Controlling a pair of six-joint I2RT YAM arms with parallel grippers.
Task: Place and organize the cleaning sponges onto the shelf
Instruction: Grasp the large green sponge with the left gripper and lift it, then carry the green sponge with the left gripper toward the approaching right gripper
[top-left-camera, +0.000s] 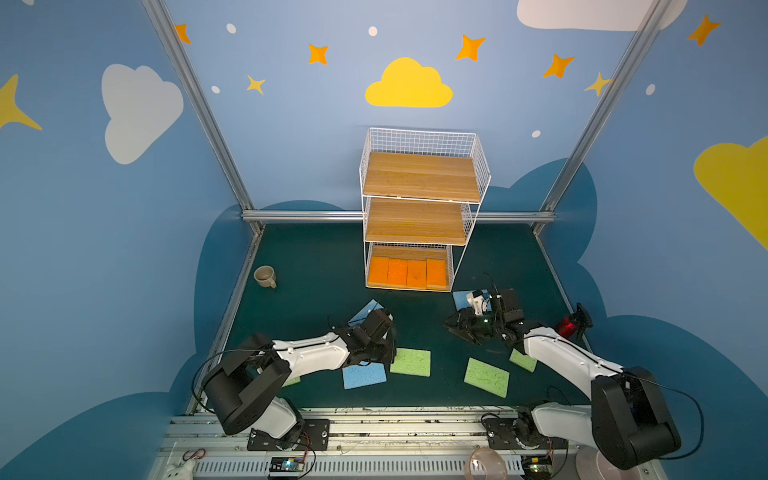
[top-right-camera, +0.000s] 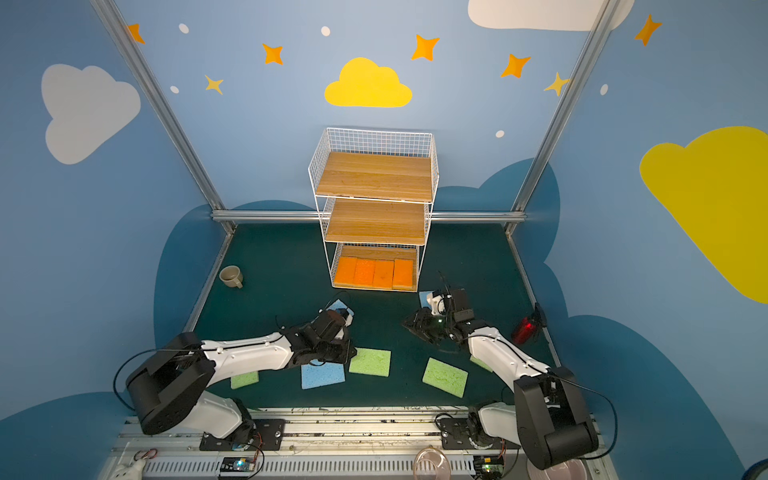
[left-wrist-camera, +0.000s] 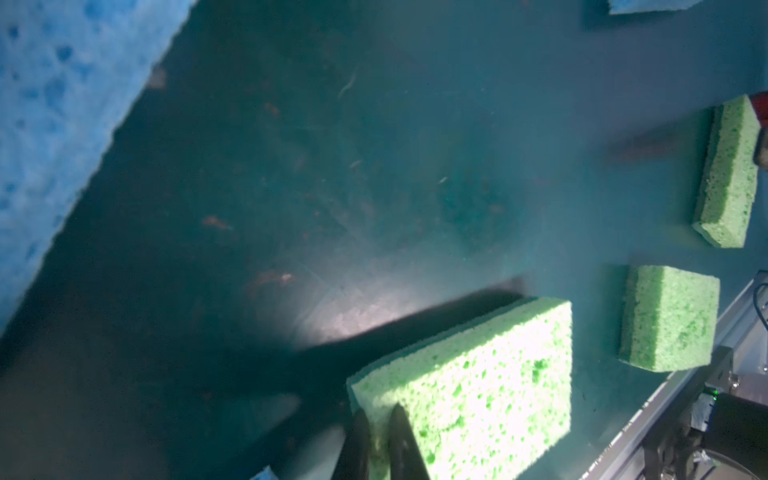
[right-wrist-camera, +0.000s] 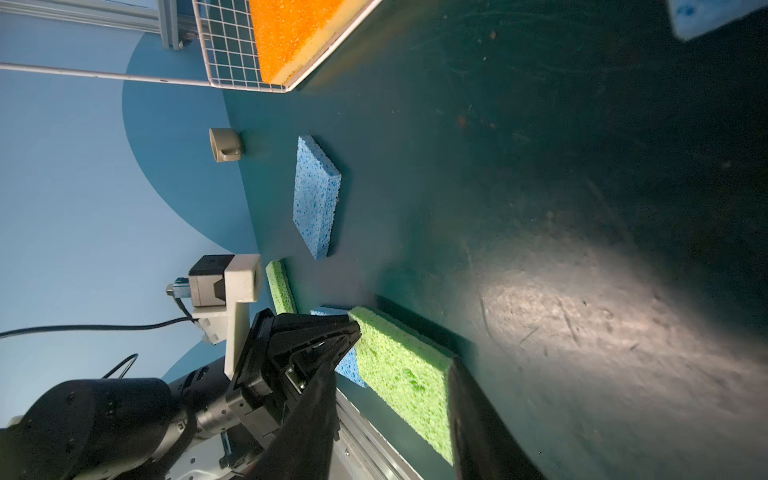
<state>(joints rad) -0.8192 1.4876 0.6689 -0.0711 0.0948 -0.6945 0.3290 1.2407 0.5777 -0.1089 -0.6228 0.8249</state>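
Pinching the left edge of a porous green sponge (left-wrist-camera: 478, 386), flat on the near-middle table (top-left-camera: 316, 266), the left gripper (left-wrist-camera: 378, 415) is clamped tight. The right gripper (top-left-camera: 453, 326) hovers half-open, empty. Four orange sponges (top-left-camera: 407, 272) line the wire shelf (top-left-camera: 419, 141)'s bottom board.

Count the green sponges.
4 green sponges: one pinched by the left gripper, one right of it, one partly under the right arm, one partly under the left arm. Others may be hidden.
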